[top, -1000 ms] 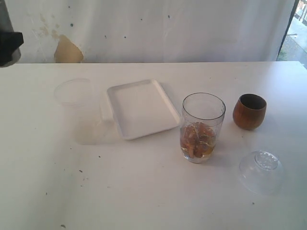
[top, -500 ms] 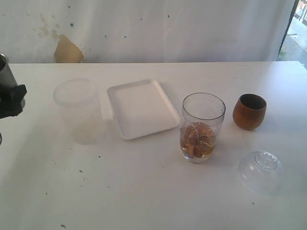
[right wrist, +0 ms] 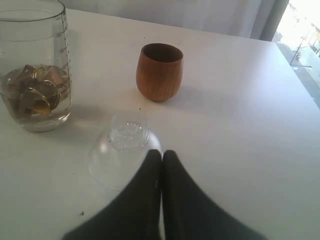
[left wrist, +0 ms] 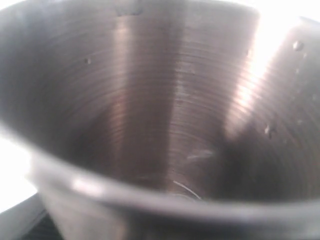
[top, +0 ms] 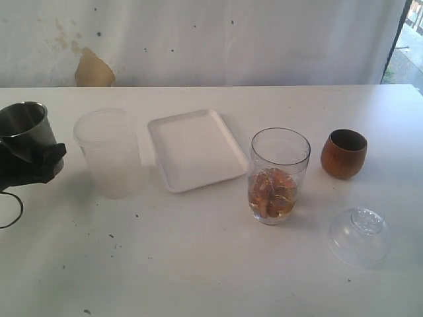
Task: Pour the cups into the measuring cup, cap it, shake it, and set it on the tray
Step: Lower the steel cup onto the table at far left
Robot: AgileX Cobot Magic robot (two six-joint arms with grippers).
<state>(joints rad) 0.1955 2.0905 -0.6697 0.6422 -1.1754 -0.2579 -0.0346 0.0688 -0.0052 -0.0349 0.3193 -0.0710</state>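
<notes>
The left gripper [top: 32, 162] is clamped round the tapered brushed-steel tumbler [top: 26, 125], whose inside [left wrist: 165, 125] shows only a few droplets in the left wrist view, so it looks already emptied; whether its base rests on the table cannot be told. Just beside this gripper, on the side toward the other arm, stands a frosted translucent plastic cup [top: 109, 153], and any sideways drift while setting the tumbler down could tip that light cup. The flat white rectangular tray [top: 195, 148] lies beyond it. The right gripper [right wrist: 161, 162] has its fingers pressed together on nothing. A clear domed plastic lid [right wrist: 125, 150] lies on the table ahead of and well below its tips, the rounded brown wooden cup [right wrist: 159, 72] stands farther ahead, and the tall clear graduated measuring cup [right wrist: 35, 70], holding brownish pieces in liquid, is ahead toward the left arm's side. Lowering onto the slick lid with shut fingers would likely shove it away. The wooden cup's curved wall could slip in a shallow grip, spilling beside the measuring cup. Capping off-centre may well leak once it is shaken.
</notes>
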